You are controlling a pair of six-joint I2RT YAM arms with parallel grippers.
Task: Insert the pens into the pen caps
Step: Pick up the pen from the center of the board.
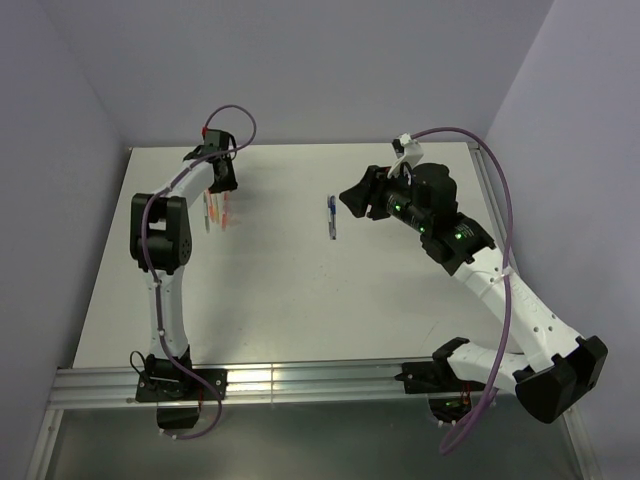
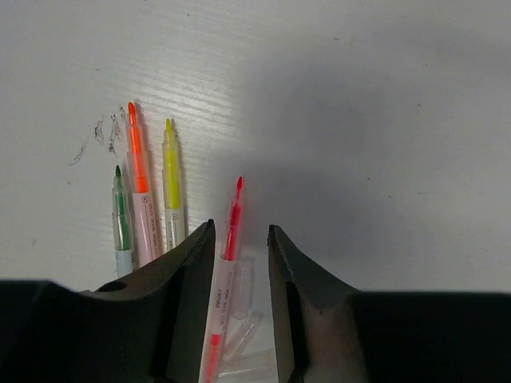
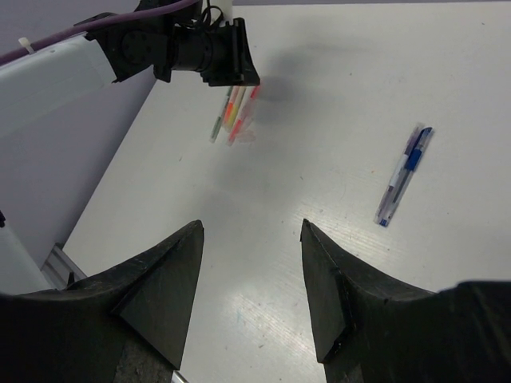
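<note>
The left gripper (image 2: 239, 231) stands open, jaws either side of a red pen (image 2: 233, 217) lying on the table (image 2: 383, 120) near a yellow pen (image 2: 171, 183), orange pen (image 2: 137, 171) and green pen (image 2: 120, 215), clear caps (image 2: 242, 283) beside it, while the right gripper (image 3: 251, 227) gapes empty, well apart from a blue pen (image 3: 405, 171)

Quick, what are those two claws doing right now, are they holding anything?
Left gripper: open around a red pen, not gripping it.
Right gripper: open, holding nothing.
</note>
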